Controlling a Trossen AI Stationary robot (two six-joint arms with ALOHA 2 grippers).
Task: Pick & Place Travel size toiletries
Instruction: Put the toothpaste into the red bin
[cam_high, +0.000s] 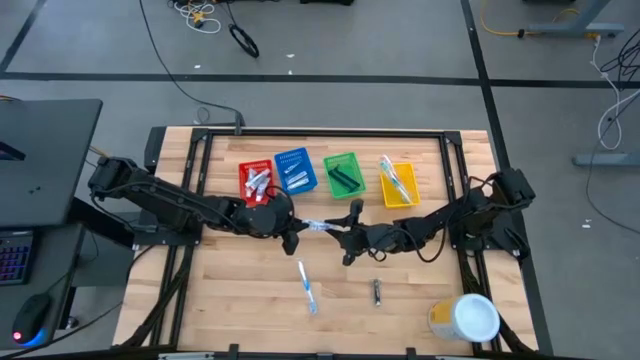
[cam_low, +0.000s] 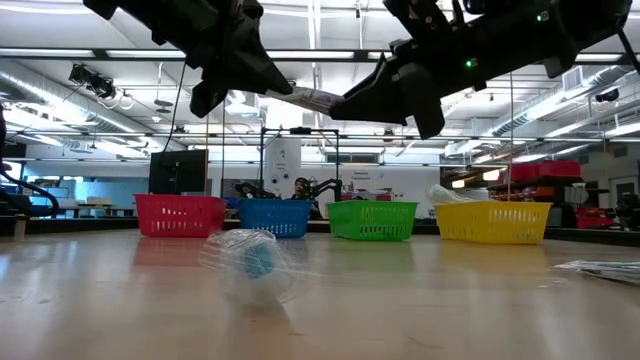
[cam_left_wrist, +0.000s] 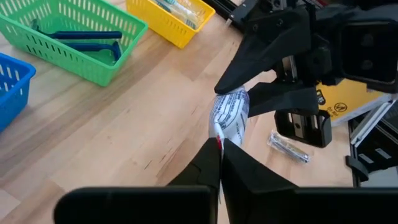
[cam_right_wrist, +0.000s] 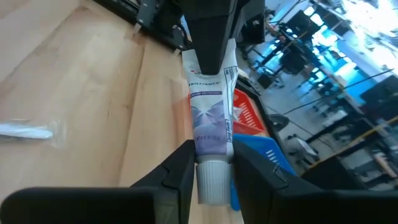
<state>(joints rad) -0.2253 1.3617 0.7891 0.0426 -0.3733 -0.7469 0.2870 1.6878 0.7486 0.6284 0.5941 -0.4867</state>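
High view shows both dark arms meeting over the middle of the wooden table (cam_high: 250, 300), in front of the row of four plastic bins. Between them, held above the boards, is a small white toothpaste tube with blue and red print (cam_high: 318, 227). The left gripper (cam_high: 296, 232) has its fingers pressed together on the flat crimped end of the tube (in the left wrist view the two dark fingers (cam_left_wrist: 211, 168) meet with only the thin tail between them). The right gripper (cam_high: 348, 237) clamps the opposite end, its fingers (cam_right_wrist: 180, 165) on either side of the white cap and shoulder in the right wrist view. So the tube spans the gap from one gripper to the other, gripped at both ends.

Low view confirms the tube (cam_low: 315, 98) is well above the tabletop, between the two grippers.

Behind the arms stand the red bin (cam_high: 258, 181), blue bin (cam_high: 296, 170), green bin (cam_high: 343, 174) and yellow bin (cam_high: 398, 184). On the boards nearer the front edge lie a wrapped white-and-blue toothbrush (cam_high: 306, 283) and a small silvery wrapped item, well apart from both grippers.
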